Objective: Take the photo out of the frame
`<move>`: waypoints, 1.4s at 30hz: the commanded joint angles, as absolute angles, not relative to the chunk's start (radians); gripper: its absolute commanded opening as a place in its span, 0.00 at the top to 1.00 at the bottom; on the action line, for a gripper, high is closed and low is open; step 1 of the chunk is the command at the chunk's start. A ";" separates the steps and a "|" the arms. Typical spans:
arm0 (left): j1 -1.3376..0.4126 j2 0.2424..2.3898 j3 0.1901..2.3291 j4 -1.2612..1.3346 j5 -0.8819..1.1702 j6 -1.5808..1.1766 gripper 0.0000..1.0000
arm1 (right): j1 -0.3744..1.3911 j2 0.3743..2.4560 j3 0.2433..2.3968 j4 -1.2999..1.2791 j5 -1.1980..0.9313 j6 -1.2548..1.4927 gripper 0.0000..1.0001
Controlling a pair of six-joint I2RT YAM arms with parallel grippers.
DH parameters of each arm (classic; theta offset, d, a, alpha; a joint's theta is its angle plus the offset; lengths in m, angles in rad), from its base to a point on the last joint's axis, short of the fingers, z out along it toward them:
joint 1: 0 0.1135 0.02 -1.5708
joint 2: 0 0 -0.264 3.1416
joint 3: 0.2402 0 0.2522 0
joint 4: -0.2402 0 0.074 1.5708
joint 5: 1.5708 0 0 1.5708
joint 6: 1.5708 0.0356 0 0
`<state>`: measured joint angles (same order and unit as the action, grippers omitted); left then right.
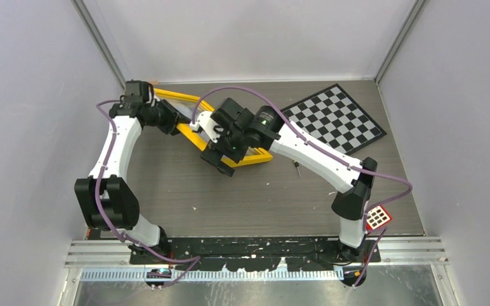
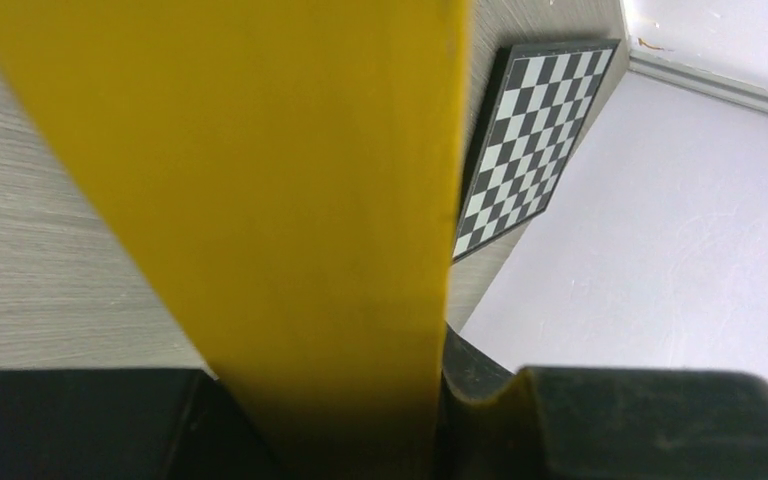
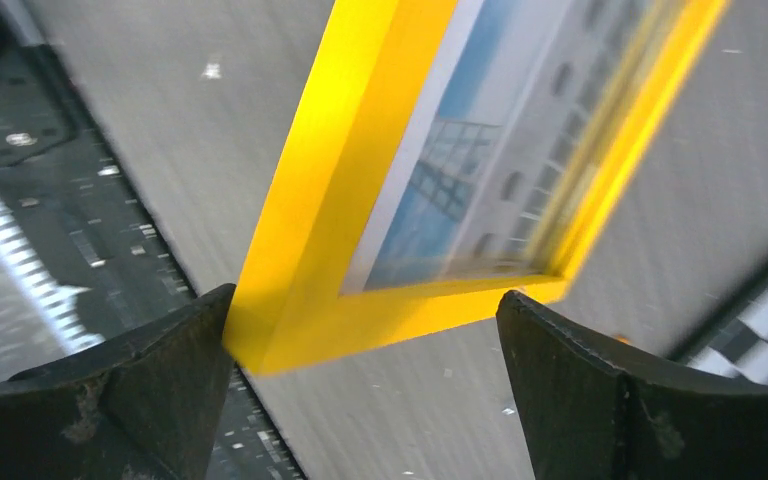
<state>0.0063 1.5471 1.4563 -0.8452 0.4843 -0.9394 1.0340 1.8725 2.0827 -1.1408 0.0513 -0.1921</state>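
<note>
The frame [image 1: 258, 155] is held tilted above the worktop [image 1: 230, 197] just left of the checkerboard [image 1: 335, 118], and the photo [image 3: 470, 150] sits inside it, so nothing's out yet. Left pincer [image 2: 330, 420] is clenched on a yellow edge, right pincer [image 3: 360, 370] spread wide around a corner. The backing clips are hidden, probably facing away.

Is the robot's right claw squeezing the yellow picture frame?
No: the right gripper has its fingers wide apart around a corner of the yellow frame, with a clear gap on one side.
</note>
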 commanded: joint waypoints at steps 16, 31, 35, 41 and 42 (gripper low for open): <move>0.187 1.783 1.231 -0.769 0.968 -0.231 1.00 | 0.567 1.932 2.075 -1.234 -0.612 -0.050 0.00; 0.212 2.145 1.456 -1.001 0.889 0.106 1.00 | 0.430 2.071 1.917 -1.168 -0.606 -0.002 0.00; 0.212 2.151 1.464 -0.960 0.830 0.066 1.00 | 0.420 2.130 1.899 -1.132 -0.581 0.020 0.01; 0.225 2.095 1.363 -0.768 0.776 -0.155 0.82 | 0.405 2.240 1.939 -1.073 -0.535 0.056 0.01; 0.225 2.085 1.354 -0.749 0.766 -0.170 0.78 | 0.403 2.256 1.947 -1.067 -0.531 0.055 0.01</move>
<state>0.2119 2.1498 1.4006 -0.8337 0.9298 -0.0143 0.4160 2.2101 1.9045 -1.1210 -0.5663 0.0219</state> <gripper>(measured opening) 0.310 0.993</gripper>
